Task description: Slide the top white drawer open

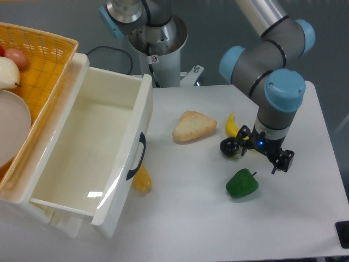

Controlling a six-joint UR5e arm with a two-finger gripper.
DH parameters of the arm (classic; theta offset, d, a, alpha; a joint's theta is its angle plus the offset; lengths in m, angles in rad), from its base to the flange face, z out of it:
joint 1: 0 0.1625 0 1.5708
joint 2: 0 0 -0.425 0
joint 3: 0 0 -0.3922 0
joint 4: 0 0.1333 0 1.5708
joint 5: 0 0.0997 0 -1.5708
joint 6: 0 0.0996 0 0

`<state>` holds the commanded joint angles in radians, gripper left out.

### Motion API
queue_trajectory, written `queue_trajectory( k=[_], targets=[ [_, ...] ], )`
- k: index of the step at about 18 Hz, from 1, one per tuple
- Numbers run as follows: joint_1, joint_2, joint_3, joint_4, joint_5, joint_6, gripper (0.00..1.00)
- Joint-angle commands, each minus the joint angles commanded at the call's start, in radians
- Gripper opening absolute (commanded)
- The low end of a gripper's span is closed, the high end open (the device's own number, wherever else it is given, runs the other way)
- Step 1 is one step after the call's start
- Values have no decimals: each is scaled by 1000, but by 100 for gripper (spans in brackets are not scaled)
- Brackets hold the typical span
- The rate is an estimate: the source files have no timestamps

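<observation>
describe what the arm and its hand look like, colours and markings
The arm is built of grey metallic tube sections with light blue caps at the joints. Its hand is small and black, with two thin dark fingers and a little blue light glowing on the body. The silver base column carries a small red-and-white sticker.

No readable text, brand or number seen; small sticker (154, 59) on robot base (158, 41) illegible.
</observation>
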<state>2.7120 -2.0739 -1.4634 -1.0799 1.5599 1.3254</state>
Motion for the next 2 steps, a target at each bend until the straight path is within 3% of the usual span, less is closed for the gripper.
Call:
queue_trajectory(
  k=[2],
  targets=[
    [3,-15,-2,2,38,14,100]
  ],
)
